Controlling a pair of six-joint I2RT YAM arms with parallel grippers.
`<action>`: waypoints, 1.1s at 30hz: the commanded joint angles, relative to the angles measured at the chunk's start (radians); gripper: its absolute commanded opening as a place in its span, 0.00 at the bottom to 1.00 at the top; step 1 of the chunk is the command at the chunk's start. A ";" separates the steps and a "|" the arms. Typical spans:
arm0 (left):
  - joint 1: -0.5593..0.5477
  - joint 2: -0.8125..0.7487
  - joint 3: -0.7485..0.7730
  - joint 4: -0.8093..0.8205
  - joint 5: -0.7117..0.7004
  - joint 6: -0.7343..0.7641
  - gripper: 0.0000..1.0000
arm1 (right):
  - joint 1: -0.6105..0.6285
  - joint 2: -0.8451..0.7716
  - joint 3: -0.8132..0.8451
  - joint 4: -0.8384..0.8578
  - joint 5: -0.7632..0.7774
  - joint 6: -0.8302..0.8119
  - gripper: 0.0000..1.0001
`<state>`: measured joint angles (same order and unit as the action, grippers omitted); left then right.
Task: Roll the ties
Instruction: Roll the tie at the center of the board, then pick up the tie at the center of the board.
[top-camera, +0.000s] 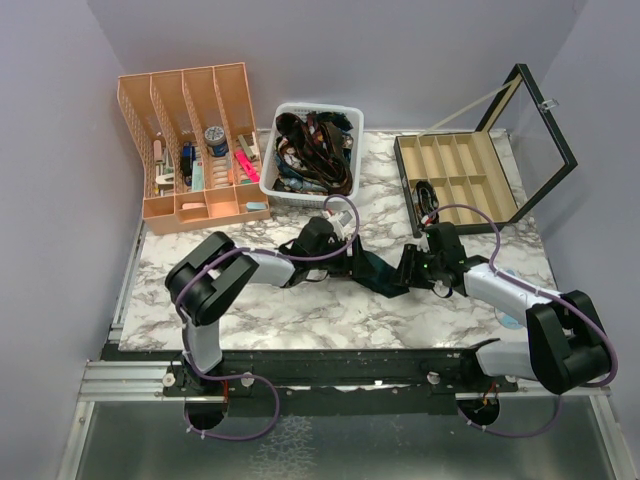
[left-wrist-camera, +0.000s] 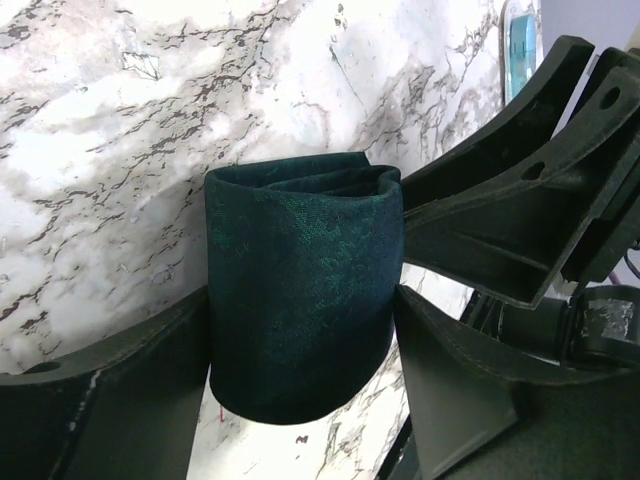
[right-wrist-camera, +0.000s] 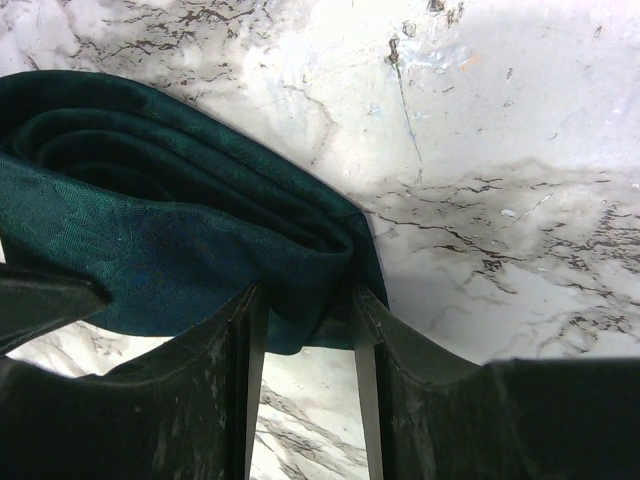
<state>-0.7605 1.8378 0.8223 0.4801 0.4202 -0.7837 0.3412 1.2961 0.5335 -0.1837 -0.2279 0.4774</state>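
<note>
Woven cloth, dark teal, faint tonal pattern, soft sheen: tie (left-wrist-camera: 300, 300). Marble-look surface, white with grey veining, smooth, slightly glossy: table (top-camera: 300, 310). Matt black plastic, lightly scuffed: left gripper (left-wrist-camera: 300, 350). White plastic: basket (top-camera: 318, 106). Peach plastic, matt: organiser (top-camera: 185, 90). Clear glossy pane in a black frame: box lid (top-camera: 545, 120).

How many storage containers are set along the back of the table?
3: an orange desk organizer at the back left, a white basket in the middle, and an open black compartment box at the back right. None seems to be hidden.
</note>
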 joint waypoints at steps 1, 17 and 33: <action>0.007 0.053 -0.005 0.015 0.053 -0.039 0.68 | 0.001 0.016 -0.023 -0.026 0.037 -0.006 0.44; 0.007 0.034 0.003 0.058 0.110 0.048 0.22 | 0.002 0.001 -0.018 0.047 -0.071 -0.032 0.50; 0.039 -0.155 -0.139 0.058 0.225 0.345 0.00 | 0.002 -0.029 -0.108 0.707 -0.417 -0.200 0.87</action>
<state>-0.7357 1.7672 0.7338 0.5316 0.5549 -0.5869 0.3408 1.2076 0.5190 0.1329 -0.3977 0.3695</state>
